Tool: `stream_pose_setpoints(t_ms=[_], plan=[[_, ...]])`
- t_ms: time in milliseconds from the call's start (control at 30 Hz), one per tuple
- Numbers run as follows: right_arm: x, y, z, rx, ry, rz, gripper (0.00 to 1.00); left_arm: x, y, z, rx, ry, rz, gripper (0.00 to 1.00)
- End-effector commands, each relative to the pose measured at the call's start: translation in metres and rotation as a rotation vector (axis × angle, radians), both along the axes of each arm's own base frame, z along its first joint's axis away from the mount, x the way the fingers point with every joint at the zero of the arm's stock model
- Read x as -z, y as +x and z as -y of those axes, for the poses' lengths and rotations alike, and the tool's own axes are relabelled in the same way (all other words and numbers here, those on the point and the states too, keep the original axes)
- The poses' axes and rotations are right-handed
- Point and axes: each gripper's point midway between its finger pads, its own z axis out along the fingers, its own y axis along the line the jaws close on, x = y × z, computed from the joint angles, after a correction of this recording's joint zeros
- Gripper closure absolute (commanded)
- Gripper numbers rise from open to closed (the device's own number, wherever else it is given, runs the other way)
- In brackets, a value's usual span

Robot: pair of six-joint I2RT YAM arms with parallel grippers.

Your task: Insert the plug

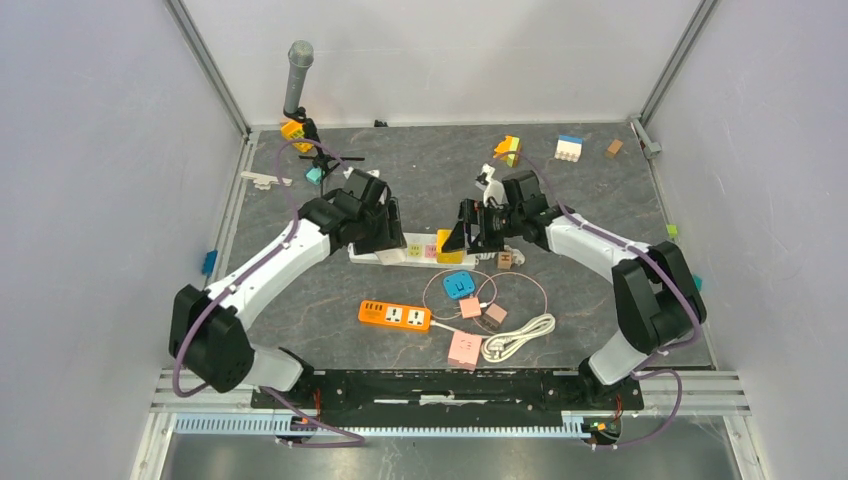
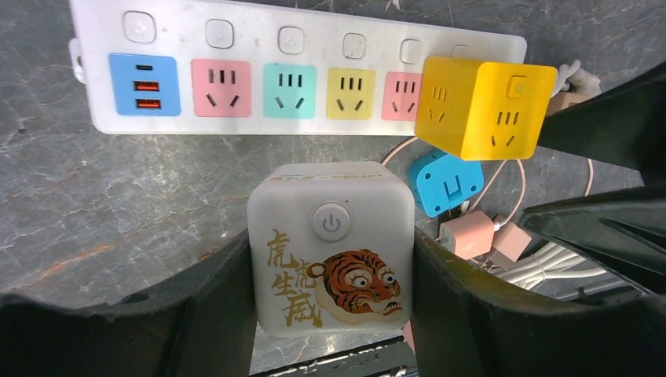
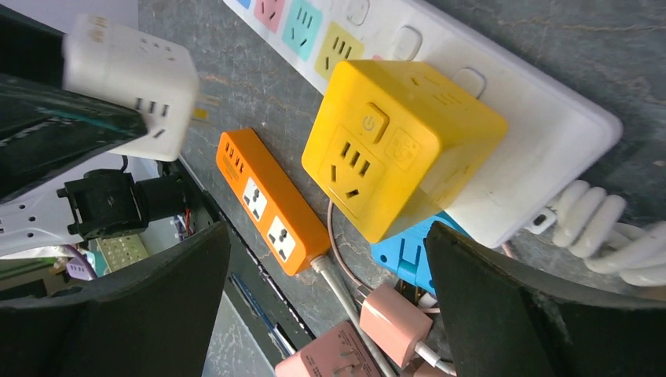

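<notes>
White cube (image 2: 330, 243): "虎虎生威" in gold, power sign above

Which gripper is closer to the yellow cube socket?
Right. The right gripper, open, faces the yellow cube socket closely; the left gripper, holding the white tiger cube, is farther off.

You had the top external camera looking down from high behind the near edge, taking in the whole tabletop (image 1: 420, 160). Your left wrist camera sat close over the white power strip (image 2: 251, 39). Your right wrist camera viewed it obliquely. Both shared the yellow cube adapter (image 2: 471, 102).
</notes>
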Motion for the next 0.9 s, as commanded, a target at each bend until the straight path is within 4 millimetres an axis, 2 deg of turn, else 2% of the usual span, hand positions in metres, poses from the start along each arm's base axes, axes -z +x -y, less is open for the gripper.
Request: stream_pose_setpoints(t_ms=[0,133,300,700,867], plan=[[-0.022,0.012,0.015,0.035,-0.007,0.093,0.02,-0.010,0.019,0.021,-0.031,-0.080,0.003,0.98],[-0.024,0.016,0.033,0.063,-0.030,0.110,0.02,0.002,0.027,0.026,-0.014,-0.052,-0.020,0.98],[-0.022,0.016,0.049,0.083,-0.045,0.121,0.02,0.007,0.034,0.038,0.037,-0.043,-0.035,0.98],[-0.018,0.016,0.060,0.101,-0.074,0.135,0.02,0.021,0.054,0.048,0.087,0.044,0.022,0.98],[-0.019,0.017,0.065,0.106,-0.084,0.144,0.02,0.026,0.059,0.044,0.045,0.105,0.048,0.98]])
